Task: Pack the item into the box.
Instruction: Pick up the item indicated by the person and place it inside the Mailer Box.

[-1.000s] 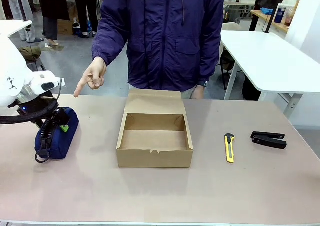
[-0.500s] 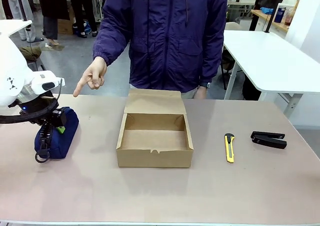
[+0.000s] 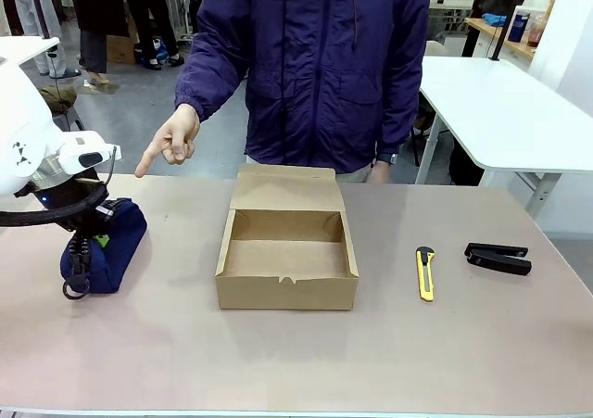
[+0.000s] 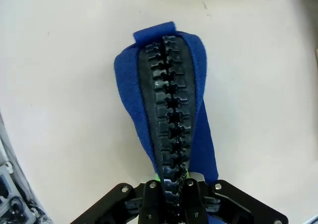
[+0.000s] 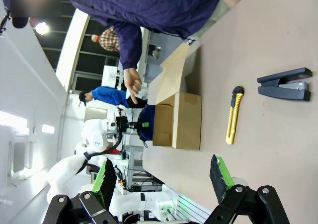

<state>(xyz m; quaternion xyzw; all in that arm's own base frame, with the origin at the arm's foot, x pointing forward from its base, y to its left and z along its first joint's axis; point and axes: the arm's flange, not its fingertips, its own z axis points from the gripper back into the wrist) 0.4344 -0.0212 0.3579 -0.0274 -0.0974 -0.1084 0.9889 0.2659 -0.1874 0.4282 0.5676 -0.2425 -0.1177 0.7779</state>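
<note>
The pouch (image 3: 119,242) near the table's left edge is navy blue, with a black toothed zipper (image 4: 168,105) down its middle. The box (image 3: 287,290) is plain brown cardboard. The utility knife (image 3: 425,276) is yellow with a black tip; the stapler (image 3: 498,259) is black. The table (image 3: 278,362) is pale beige. The person's jacket (image 3: 315,66) is dark purple-blue. The right gripper (image 5: 162,172) is black with green pads (image 5: 102,178).

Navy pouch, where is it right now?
In the front view the navy pouch lies at the left of the table, apart from the box to its right, pinched by the left gripper.
</note>
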